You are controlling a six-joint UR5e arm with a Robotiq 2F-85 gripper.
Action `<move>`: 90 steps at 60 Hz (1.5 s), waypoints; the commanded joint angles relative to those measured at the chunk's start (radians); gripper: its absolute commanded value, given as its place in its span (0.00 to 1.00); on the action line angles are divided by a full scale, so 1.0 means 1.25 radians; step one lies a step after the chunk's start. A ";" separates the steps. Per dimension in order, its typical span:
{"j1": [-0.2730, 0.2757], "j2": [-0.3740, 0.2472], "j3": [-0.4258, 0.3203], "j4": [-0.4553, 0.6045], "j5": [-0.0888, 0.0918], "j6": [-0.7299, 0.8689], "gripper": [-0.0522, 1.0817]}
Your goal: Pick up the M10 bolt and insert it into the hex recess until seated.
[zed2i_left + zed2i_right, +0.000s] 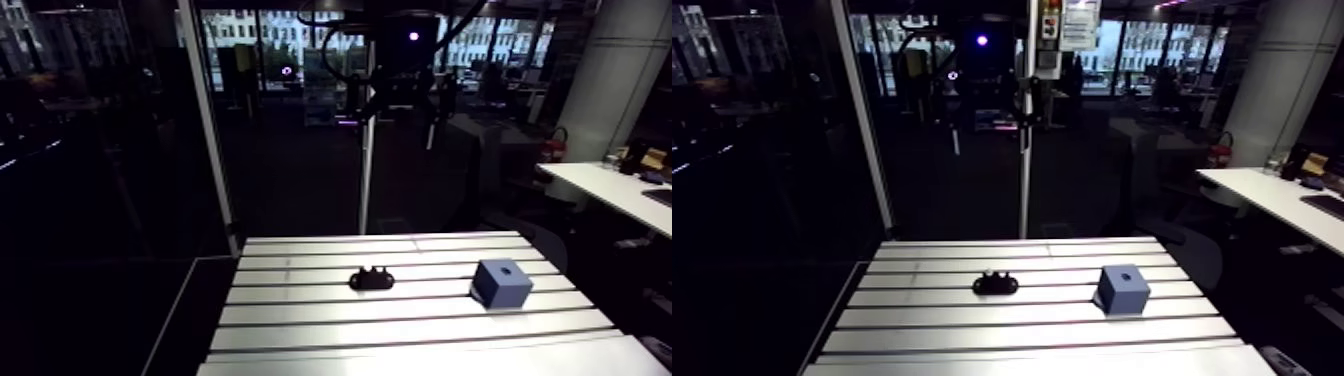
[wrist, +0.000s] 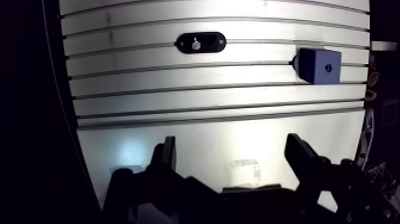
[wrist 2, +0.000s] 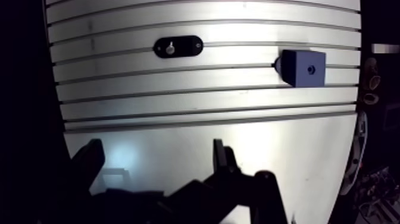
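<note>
A black oval holder (image 2: 200,42) lies on the slotted aluminium table (image 2: 178,95), with the M10 bolt (image 2: 195,43) standing in it, its metal end showing. To its right sits a blue block (image 2: 319,65) with a small dark recess (image 2: 328,67) in its upper face. Both also show in the arm view, holder (image 1: 371,279) and blue block (image 1: 501,284). My gripper (image 2: 235,158) hangs high over the smooth near part of the table, well short of both. Its two dark fingers (image 2: 169,156) stand wide apart with nothing between them.
Several long slots run across the table between me and the two objects. The table's left edge (image 2: 65,107) drops off into dark floor. A slim vertical post (image 1: 366,150) stands behind the far edge. Loose cables and small parts lie past the right edge (image 2: 372,89).
</note>
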State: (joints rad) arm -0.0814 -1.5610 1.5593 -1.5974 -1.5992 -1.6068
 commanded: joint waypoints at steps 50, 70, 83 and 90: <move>0.077 -0.019 0.033 -0.001 0.027 -0.022 0.06; 0.069 -0.025 0.119 -0.163 0.021 -0.059 0.06; 0.060 -0.032 0.189 -0.289 0.021 -0.102 0.06; 0.051 -0.032 0.221 -0.354 0.023 -0.134 0.06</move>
State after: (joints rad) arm -0.0034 -1.5980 1.7685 -1.9137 -1.5724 -1.7220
